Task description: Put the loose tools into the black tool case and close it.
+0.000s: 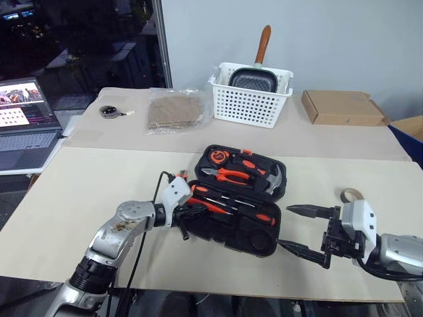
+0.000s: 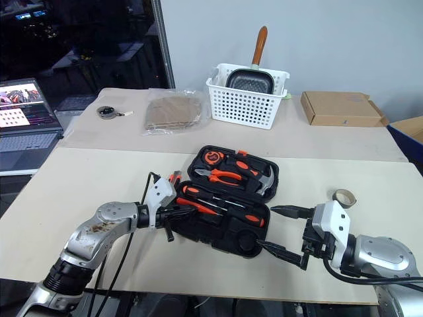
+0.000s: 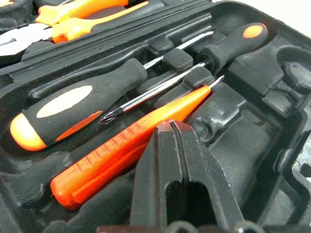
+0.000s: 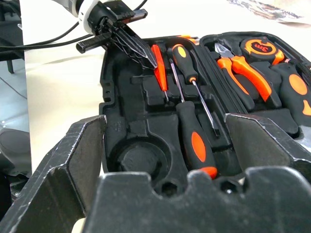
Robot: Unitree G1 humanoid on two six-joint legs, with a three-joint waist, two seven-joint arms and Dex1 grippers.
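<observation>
Head cam, left eye: the black tool case (image 1: 239, 198) lies open near the front of the surface (image 1: 79, 191), lid half toward the back w/ pliers (image 1: 231, 174), hammer (image 1: 272, 178) and a tape measure (image 1: 218, 157) in it. Left end effector (image 1: 192, 210) sits at the case's left edge, fingers pinched together, tips right by the thin red screwdriver (image 1: 210, 205). Right end effector (image 1: 301, 229) hangs just off the case's right front corner, fingers spread wide, nothing between them. Behind: white basket (image 1: 250, 99) w/ a pan in it, cardboard box (image 1: 342, 107), a roll of tape (image 1: 351, 195) near the right arm, laptop (image 1: 25, 122) off to the left.

Right eye: same layout, nothing extra tbh.

Left wrist cam: closed fingers (image 3: 180, 170) over the tray, red screwdriver (image 3: 131, 150) lying in its slot just beside them; can't tell if they touch. Two black-and-orange screwdrivers (image 3: 82, 104) seated next to it, laid opposite ways.

Right wrist cam: wide-open fingers (image 4: 73, 160) frame the near end of the case. Both black-and-orange screwdrivers (image 4: 194, 141) and the red one sit in the recesses; left end effector's tips at the far end by the red handle.
</observation>
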